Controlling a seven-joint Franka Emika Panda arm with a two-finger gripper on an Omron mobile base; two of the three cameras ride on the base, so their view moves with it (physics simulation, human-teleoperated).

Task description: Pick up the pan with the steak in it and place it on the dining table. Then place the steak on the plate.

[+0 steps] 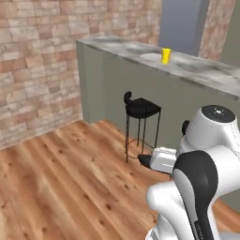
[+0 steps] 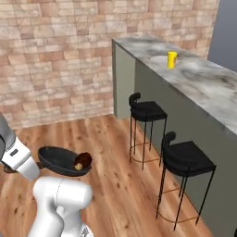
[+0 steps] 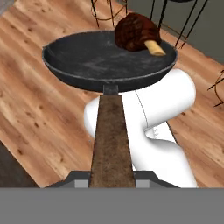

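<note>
Currently the carrying step is in hand: the pan (image 3: 109, 59) is held off the floor by its wooden handle (image 3: 112, 140), and it has not yet reached the dining bench (image 2: 203, 83). The jaws are closed narrow on the near end of that handle, as the hand view indicates, where the handle runs down between the finger tips; the gripper (image 3: 112, 181) itself is largely hidden beneath it. In the right base view the pan (image 2: 62, 161) hangs low at the near left, in front of the robot's own body and above the wooden floor (image 2: 111, 152), well apart from the bench. The pan is tilted, its far right side lower. It holds one item, the steak (image 3: 136, 31), which lies against the far rim on the right side, with a pale stub lying inside the rim; the rest of the pan is bare. On the bench top, at the far end, stands a yellow cup (image 2: 172, 59), and just beside it lies the pale plate (image 2: 159, 59), which appears to hold nothing. At least three black stools (image 2: 185, 159) stand along the near face of the bench. In the inspector's judgement, the next move calls for raising the pan well above the bench top and bringing it across over the stools while levelling it, since the steak rests so near the rim that more tilt could spill it.
</note>
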